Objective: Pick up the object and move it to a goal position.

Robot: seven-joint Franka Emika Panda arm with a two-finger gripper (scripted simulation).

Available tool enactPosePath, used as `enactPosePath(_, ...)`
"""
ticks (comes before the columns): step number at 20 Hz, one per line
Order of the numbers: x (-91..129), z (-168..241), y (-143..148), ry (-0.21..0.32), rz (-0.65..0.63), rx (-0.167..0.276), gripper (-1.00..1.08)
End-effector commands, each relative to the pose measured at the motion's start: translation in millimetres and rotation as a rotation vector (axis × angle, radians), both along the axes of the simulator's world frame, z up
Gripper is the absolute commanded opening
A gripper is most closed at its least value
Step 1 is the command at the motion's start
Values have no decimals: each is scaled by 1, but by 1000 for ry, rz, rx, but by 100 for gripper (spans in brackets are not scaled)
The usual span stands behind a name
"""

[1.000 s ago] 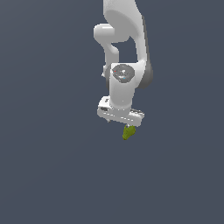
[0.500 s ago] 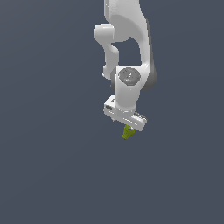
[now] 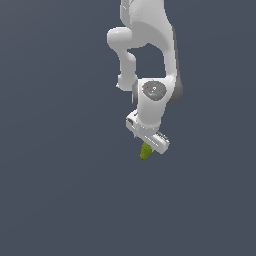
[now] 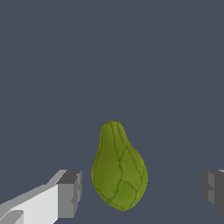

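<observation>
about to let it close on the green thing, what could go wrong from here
1. In the wrist view the object sits nearer one finger than the other, untouched by either, so closing the claw may nudge it sideways first.
2. Its lumpy, tapering shape could squirt out of the pads.
3. The exterior view hides part of the object under the claw, so depth stays unclear.

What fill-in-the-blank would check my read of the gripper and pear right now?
The pear lies ___ the two fingers.
The gripper is ___, not shut.
The pear's colour is ___.
In the wrist view, neither finger ___ the pear.

Missing words: between; open; green; touches
</observation>
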State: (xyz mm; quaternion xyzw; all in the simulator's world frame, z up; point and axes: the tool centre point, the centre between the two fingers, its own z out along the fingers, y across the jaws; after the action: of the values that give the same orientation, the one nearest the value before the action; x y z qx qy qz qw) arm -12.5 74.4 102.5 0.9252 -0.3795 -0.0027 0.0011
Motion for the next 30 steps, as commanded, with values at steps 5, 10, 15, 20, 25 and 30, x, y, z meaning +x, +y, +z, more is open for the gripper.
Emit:
enactPosePath(5, -2, -7, 10, -3, -125, 0, 100)
enactPosePath(10, -4, -10, 15, -5, -184, -1, 100)
enactPosePath(15, -4, -11, 17, -6, -212, -1, 100)
enactPosePath(20, -4, -13, 17, -6, -210, -1, 100)
enactPosePath(25, -5, -30, 17, -6, -211, -1, 100)
enactPosePath(30, -6, -54, 17, -6, -214, -1, 100)
